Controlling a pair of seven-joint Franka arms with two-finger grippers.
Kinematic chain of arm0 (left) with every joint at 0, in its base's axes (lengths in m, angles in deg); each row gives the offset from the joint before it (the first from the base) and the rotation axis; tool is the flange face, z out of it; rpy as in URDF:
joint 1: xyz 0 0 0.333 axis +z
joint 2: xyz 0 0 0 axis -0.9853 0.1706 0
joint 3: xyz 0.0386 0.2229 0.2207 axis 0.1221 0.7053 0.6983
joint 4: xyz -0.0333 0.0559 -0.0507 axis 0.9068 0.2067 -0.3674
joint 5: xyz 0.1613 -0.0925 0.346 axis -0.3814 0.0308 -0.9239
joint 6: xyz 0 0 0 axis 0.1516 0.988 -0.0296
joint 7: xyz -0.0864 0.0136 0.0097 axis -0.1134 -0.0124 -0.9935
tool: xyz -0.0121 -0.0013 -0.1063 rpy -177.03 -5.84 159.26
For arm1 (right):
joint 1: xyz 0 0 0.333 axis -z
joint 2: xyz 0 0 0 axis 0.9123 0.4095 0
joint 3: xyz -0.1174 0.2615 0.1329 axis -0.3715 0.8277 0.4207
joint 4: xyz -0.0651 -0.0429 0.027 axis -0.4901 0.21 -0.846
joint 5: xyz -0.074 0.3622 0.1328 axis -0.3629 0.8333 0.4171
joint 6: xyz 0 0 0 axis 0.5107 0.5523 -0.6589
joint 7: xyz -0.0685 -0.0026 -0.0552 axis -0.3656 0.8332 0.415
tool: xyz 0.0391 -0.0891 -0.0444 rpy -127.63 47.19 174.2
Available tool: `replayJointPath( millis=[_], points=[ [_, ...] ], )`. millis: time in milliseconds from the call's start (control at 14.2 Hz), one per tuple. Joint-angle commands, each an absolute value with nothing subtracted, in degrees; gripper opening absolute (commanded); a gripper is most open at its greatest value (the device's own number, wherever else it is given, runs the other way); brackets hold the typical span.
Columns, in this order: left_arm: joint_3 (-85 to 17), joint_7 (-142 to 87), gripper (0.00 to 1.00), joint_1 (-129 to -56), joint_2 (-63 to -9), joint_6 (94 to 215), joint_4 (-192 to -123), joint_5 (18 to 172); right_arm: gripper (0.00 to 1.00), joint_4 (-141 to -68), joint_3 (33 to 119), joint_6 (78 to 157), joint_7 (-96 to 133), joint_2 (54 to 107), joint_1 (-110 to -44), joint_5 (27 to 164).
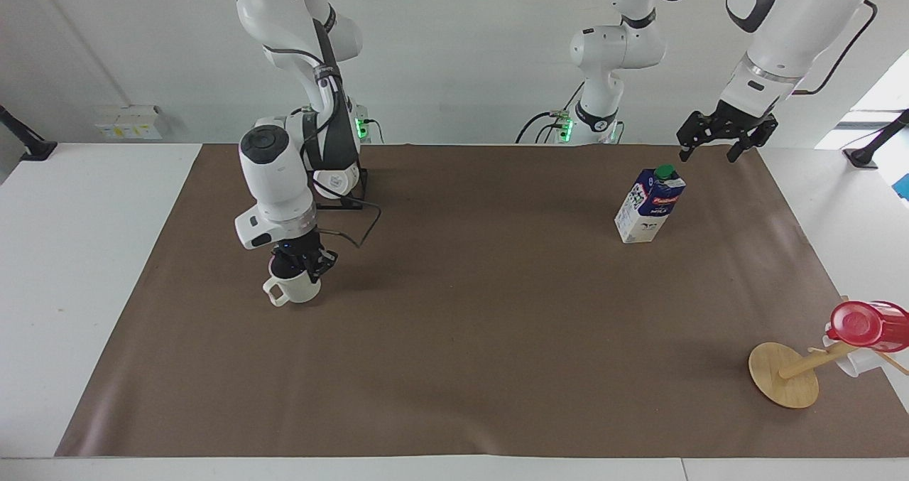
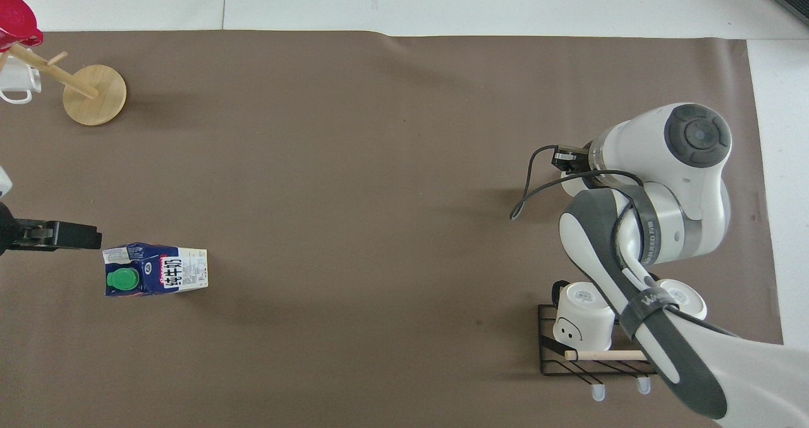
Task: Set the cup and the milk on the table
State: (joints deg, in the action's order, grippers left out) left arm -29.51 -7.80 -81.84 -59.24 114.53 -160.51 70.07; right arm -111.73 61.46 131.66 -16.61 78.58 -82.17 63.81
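The cream-white cup [image 1: 292,289] stands upright, low over or on the brown mat [image 1: 461,325] of the white table [image 1: 78,268], toward the right arm's end. My right gripper [image 1: 302,268] reaches down from above, shut on the cup's rim. The right arm's wrist [image 2: 670,181] hides the cup in the overhead view. The milk [image 1: 650,204] stands upright on the mat toward the left arm's end; its green cap [image 2: 122,279] shows from above. My left gripper [image 1: 717,143] hangs open in the air just above and beside the carton's top, holding nothing.
A black wire rack [image 2: 556,358] with two upturned white mugs [image 2: 584,317] stands close to the right arm's base. Near the left arm's end, far from the robots, a wooden mug tree [image 1: 785,374] carries a red cup [image 1: 866,325] and a white mug.
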Motion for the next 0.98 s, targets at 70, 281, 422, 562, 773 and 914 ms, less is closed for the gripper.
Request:
replayJointPath(
  millis=[70, 281, 422, 562, 773, 914],
  points=[
    [-30.0, -6.8, 1.00, -81.8, -64.9, 121.6, -169.5, 70.0, 0.00, -110.5, 61.4, 131.6, -24.6, 79.3, -86.6, 63.9],
    [-30.1, -6.8, 1.00, -81.9, -66.9, 124.2, -173.3, 70.0, 0.00, -109.5, 61.4, 131.1, -31.5, 79.2, -90.7, 63.9],
    [-30.5, -6.8, 1.00, -82.3, -66.9, 124.7, -173.5, 70.0, 0.00, -109.5, 61.4, 130.8, -36.1, 78.9, -93.8, 64.3],
    [-30.5, -6.8, 1.00, -83.2, -67.4, 125.5, -174.5, 70.0, 0.00, -109.5, 61.4, 129.7, -39.9, 78.8, -97.1, 64.4],
    [-30.6, -6.7, 1.00, -83.2, -69.4, 129.6, -178.9, 69.8, 0.00, -109.5, 61.4, 129.7, -44.2, 79.0, -101.3, 64.4],
    [-30.7, -6.1, 1.00, -83.2, -70.2, 131.6, -180.6, 69.8, 0.00, -109.5, 61.4, 130.3, -45.0, 79.5, -103.8, 64.4]
  ],
)
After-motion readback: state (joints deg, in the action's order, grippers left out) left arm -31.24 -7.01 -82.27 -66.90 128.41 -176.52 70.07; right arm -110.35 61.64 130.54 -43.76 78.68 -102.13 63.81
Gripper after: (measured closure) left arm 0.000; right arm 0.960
